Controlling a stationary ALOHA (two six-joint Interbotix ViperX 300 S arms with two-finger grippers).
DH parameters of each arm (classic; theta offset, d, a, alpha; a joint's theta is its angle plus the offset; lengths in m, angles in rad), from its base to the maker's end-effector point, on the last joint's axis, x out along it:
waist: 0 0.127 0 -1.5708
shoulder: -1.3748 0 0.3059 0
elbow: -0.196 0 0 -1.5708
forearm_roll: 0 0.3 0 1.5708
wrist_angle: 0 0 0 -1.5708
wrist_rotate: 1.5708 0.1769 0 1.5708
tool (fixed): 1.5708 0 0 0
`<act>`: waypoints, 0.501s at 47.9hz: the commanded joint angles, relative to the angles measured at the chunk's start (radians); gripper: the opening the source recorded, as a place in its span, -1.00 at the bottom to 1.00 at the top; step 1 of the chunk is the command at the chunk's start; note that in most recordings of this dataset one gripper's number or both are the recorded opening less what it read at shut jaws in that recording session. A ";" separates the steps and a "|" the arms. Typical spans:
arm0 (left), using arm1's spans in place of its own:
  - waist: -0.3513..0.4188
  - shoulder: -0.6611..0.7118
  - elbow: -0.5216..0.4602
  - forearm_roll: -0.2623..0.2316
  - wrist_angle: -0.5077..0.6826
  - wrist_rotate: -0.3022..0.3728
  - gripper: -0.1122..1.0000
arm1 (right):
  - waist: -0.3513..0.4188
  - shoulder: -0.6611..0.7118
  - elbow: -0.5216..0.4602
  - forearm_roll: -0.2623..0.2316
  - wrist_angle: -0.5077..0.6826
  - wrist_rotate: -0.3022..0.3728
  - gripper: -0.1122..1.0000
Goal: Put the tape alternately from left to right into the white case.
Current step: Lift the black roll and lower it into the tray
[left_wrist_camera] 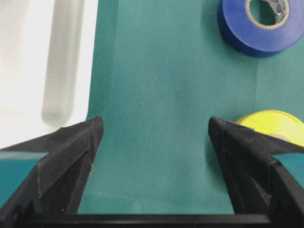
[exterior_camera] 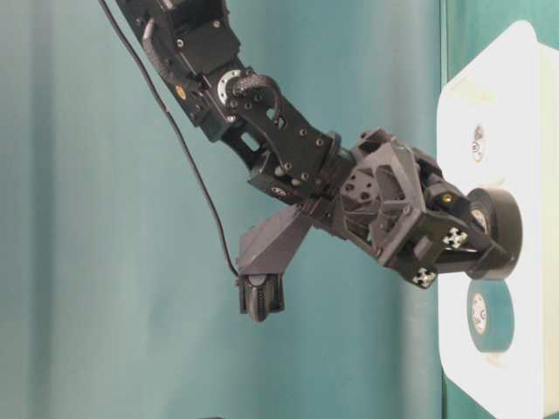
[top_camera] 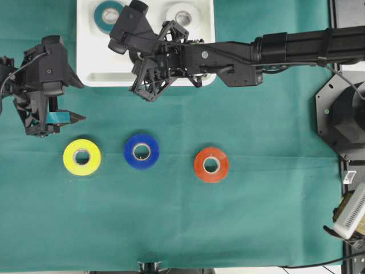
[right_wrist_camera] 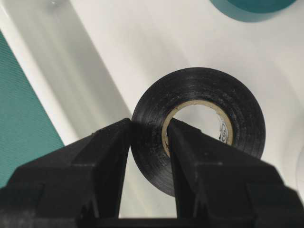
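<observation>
Inside white case point(top_camera: 91, 63): teal roll point(top_camera: 108, 15), white roll point(top_camera: 183, 14).

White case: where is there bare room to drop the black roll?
In the white case, bare floor lies along the near-left corner, below the teal roll. The middle is crowded by the right claw pinching the black roll; white roll sits far-right.

No legible text; only unreadable print inside the black roll's point(right_wrist_camera: 199, 128) core.

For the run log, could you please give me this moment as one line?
right gripper: shut on black tape, over white case | left gripper: open, empty | on cloth: yellow, blue, red-orange
</observation>
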 commanded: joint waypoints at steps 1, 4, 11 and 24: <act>0.000 -0.006 -0.020 -0.002 -0.005 0.000 1.00 | 0.003 -0.046 -0.008 -0.014 -0.015 -0.002 -0.80; 0.000 -0.006 -0.020 -0.002 -0.005 0.000 1.00 | 0.003 -0.046 -0.008 -0.026 -0.017 -0.002 -0.80; -0.002 -0.006 -0.020 -0.002 -0.005 0.000 1.00 | 0.003 -0.048 -0.002 -0.040 -0.017 0.000 -0.79; 0.000 -0.006 -0.021 -0.002 -0.005 0.000 1.00 | 0.005 -0.046 0.009 -0.040 -0.014 0.000 0.22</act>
